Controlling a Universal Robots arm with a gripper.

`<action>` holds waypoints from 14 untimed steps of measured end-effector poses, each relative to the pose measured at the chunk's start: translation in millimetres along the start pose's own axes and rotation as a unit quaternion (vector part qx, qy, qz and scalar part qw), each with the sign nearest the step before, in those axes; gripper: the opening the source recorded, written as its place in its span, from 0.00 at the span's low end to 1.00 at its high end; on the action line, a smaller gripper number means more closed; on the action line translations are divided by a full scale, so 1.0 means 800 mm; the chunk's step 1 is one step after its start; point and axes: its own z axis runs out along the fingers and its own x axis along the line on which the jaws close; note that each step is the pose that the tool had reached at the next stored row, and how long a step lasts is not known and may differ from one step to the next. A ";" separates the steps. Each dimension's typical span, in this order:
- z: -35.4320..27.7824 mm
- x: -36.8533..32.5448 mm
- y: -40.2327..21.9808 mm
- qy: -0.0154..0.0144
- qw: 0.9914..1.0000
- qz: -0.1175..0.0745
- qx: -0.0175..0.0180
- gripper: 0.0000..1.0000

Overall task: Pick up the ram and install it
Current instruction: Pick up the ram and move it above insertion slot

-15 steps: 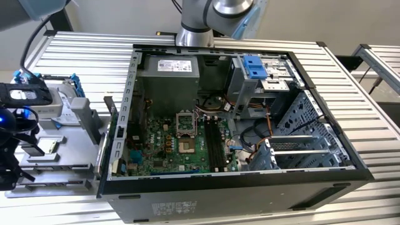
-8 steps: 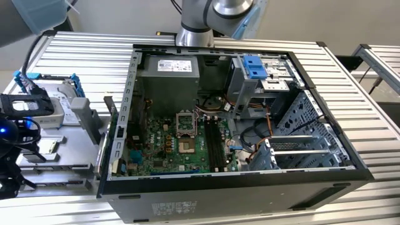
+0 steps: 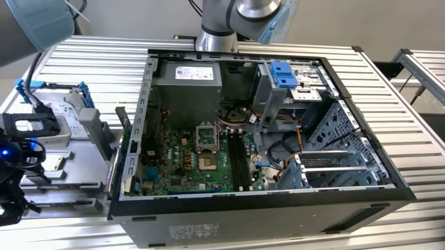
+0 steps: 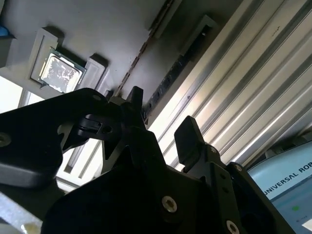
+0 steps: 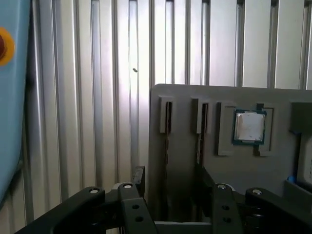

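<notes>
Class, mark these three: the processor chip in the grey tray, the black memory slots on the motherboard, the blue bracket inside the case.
processor chip (image 5: 249, 126): first wrist view, centre of its silver lid.
memory slots (image 3: 240, 161): exterior view, midway along the black slots.
blue bracket (image 3: 281, 74): exterior view, middle of its front face.

The ribbed aluminium table (image 3: 396, 120) spreads wide, with bright light streaking along its grooves. Behind it stands a plain, pale grey wall (image 3: 361, 23). A second ribbed table (image 3: 425, 65) sits apart at the exterior view's right.
</notes>
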 end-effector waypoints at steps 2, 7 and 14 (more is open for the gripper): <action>0.0047 0.0003 0.0011 0.000 1.000 0.000 0.000 1.00; 0.0159 0.0009 0.0012 0.000 1.000 0.001 0.000 1.00; 0.0318 0.0014 0.0010 0.000 1.000 0.001 0.000 1.00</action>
